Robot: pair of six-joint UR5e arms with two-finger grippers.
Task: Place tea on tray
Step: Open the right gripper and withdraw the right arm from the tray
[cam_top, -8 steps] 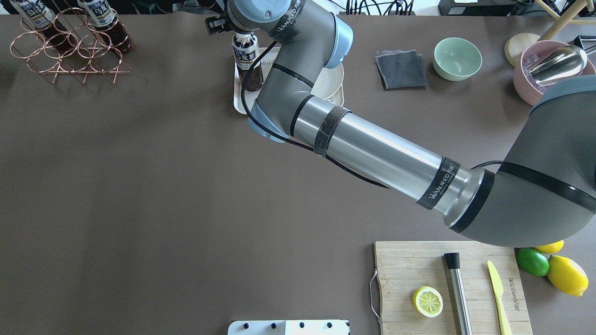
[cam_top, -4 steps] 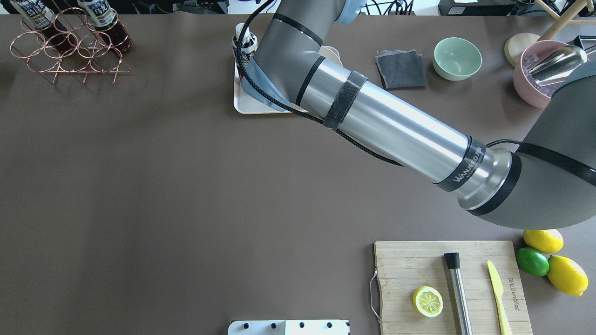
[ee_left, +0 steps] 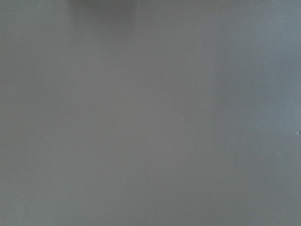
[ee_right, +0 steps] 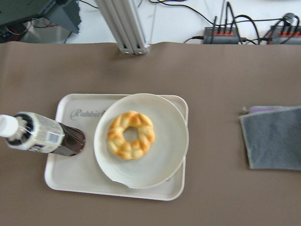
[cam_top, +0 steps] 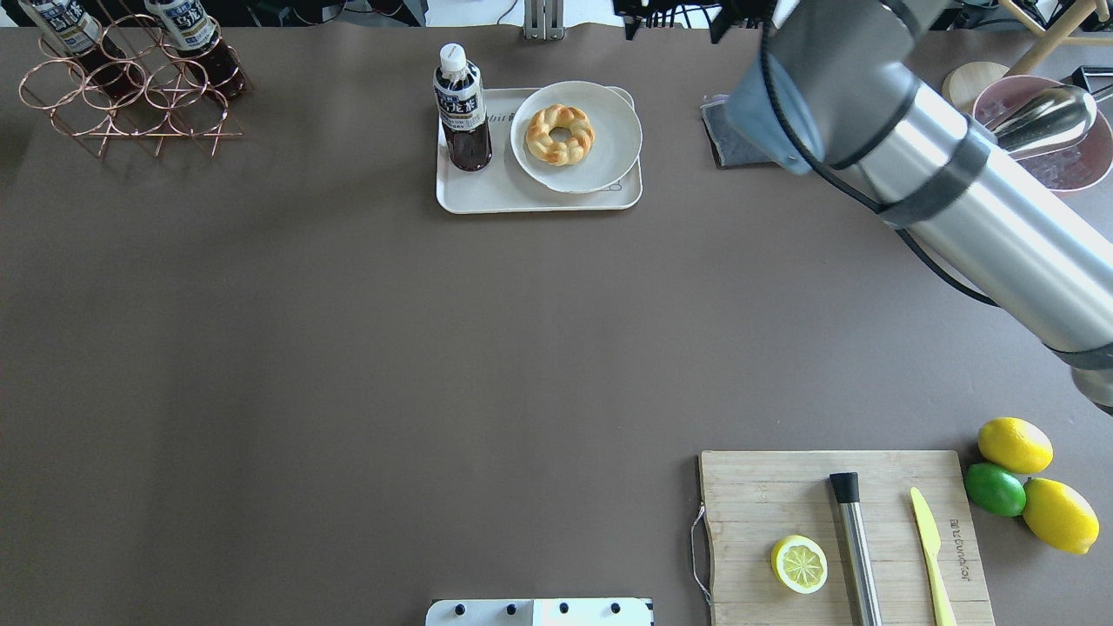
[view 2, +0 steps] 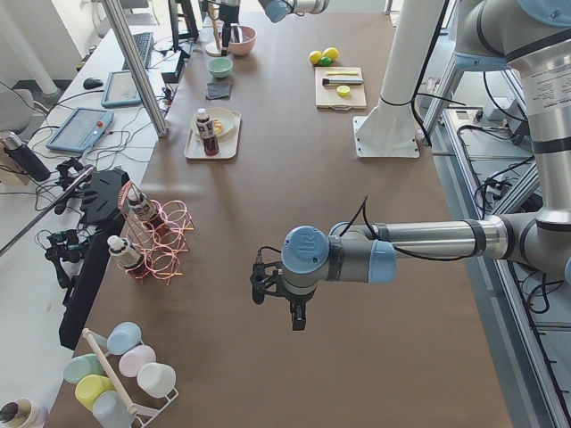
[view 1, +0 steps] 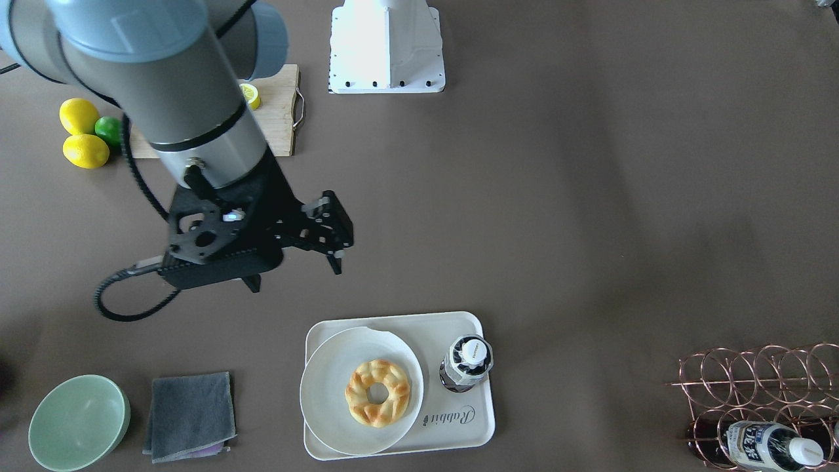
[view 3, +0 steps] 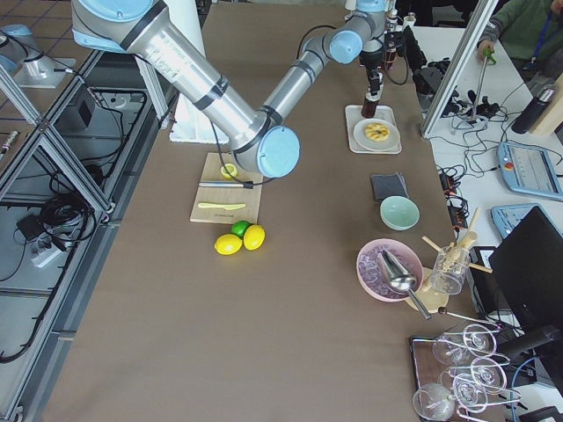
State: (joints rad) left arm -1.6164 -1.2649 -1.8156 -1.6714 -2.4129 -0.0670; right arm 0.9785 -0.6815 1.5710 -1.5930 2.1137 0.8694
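The tea bottle stands upright and free on the left part of the cream tray. It also shows in the front view and in the right wrist view, on the tray by the "Rabbit" script. My right gripper is open and empty. It hangs high above the table, on the robot's side of the tray and apart from it. My left gripper shows only in the exterior left view, high over bare table far from the tray. I cannot tell if it is open or shut.
A white plate with a ring pastry fills the tray's right part. A copper rack at the far left holds two more bottles. A grey cloth, green bowl, cutting board and citrus fruits lie to the right.
My right arm has pulled back from the tray, up and to the right. The bottle, which it covered before, now stands uncovered and free on the tray.
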